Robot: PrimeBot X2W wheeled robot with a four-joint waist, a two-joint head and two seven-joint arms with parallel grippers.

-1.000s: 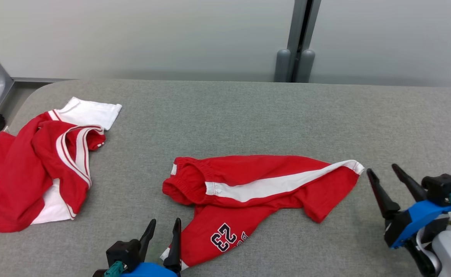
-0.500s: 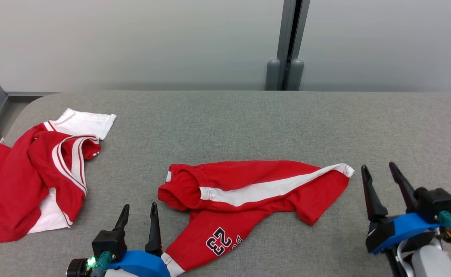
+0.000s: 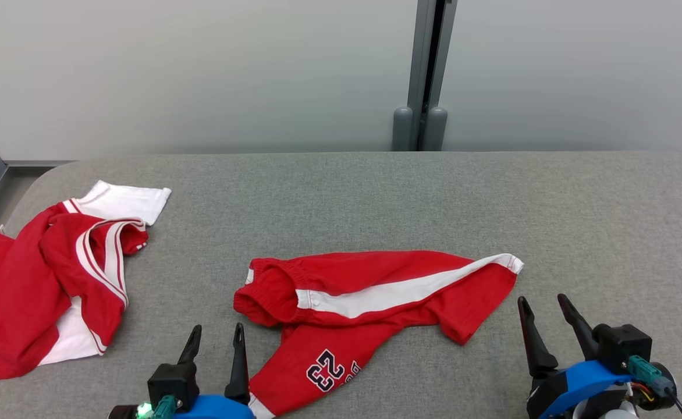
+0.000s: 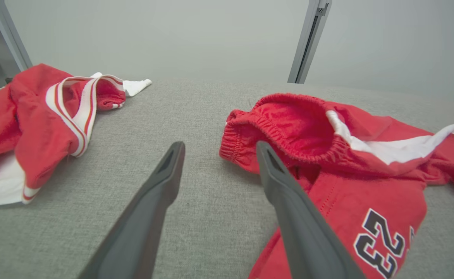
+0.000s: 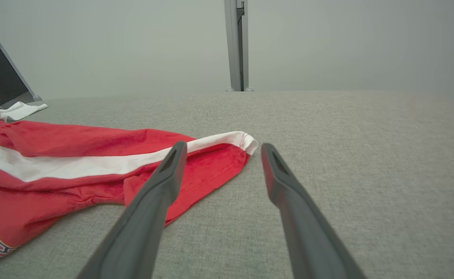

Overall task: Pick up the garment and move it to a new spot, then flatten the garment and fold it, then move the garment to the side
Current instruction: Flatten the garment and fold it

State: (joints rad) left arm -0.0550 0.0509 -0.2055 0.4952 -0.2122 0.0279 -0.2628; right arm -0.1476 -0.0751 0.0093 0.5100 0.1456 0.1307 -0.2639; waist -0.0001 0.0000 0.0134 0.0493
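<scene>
Head view: crumpled red shorts with a white side stripe (image 3: 376, 291) lie mid-way across the grey fabric tabletop (image 3: 376, 198), and a red-and-white jersey (image 3: 38, 279) lies at far left. The left gripper (image 3: 217, 330) and right gripper (image 3: 542, 299) stand wide apart, empty. Left wrist view: the elastic waistband lies beside the fingertips. Right wrist view: the leg hem lies near the fingertips.

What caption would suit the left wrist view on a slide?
Open left claw hovers over the grey table, between a crumpled red-and-white top and red shorts numbered 23.
</scene>
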